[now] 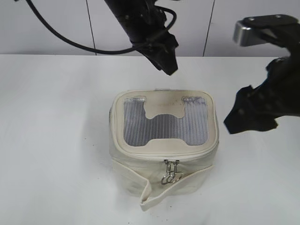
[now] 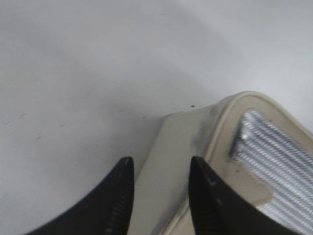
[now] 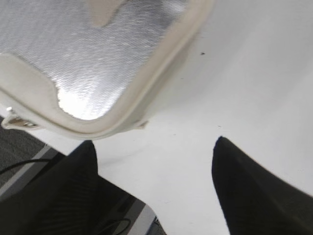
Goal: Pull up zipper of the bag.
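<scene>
The cream-white bag (image 1: 159, 180) stands on the table, its grey mesh window facing up. The zipper (image 1: 170, 167) runs round the top rim, and two silver sliders with ring pulls hang together at the front middle. A loose strap (image 1: 149, 194) droops at the front. My left gripper (image 1: 168, 64) is open and empty, hovering above the bag's back edge; its jaws (image 2: 159, 164) frame the bag's side (image 2: 181, 147). My right gripper (image 1: 248, 117) is open and empty, just right of the bag; its jaws (image 3: 154, 147) are over bare table beside the bag's rim (image 3: 146, 83).
The white table (image 1: 51, 122) spreads round the bag. A pale wall stands behind it. The table's front edge, with dark floor and cables below, shows in the right wrist view (image 3: 29, 161).
</scene>
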Controlling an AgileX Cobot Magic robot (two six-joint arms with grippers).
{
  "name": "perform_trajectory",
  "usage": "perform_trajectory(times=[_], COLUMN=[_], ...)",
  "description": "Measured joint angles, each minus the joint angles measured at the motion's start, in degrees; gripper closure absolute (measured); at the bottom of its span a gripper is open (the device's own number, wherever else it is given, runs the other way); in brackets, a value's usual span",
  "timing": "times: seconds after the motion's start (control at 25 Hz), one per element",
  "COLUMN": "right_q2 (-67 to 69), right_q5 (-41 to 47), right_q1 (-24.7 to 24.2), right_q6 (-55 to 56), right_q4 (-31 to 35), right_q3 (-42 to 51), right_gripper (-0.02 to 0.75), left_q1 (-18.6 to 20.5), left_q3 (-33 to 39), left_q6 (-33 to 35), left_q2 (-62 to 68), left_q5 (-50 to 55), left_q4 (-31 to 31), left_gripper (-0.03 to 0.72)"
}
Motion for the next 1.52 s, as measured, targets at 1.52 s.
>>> perform_trajectory(times=[1.52], right_q2=[-31.60], right_q5=[12.21], right_q1=[-29.08], right_q6=[2.62], right_q4=[-9.71], right_q3=[7.61], right_gripper=[0.183], left_q1=[21.84], left_q3=[69.89], left_q6=[-32.24], left_q2=[-79.57], left_q5=[-8.94], left_q4=[26.41], left_gripper=[0.391])
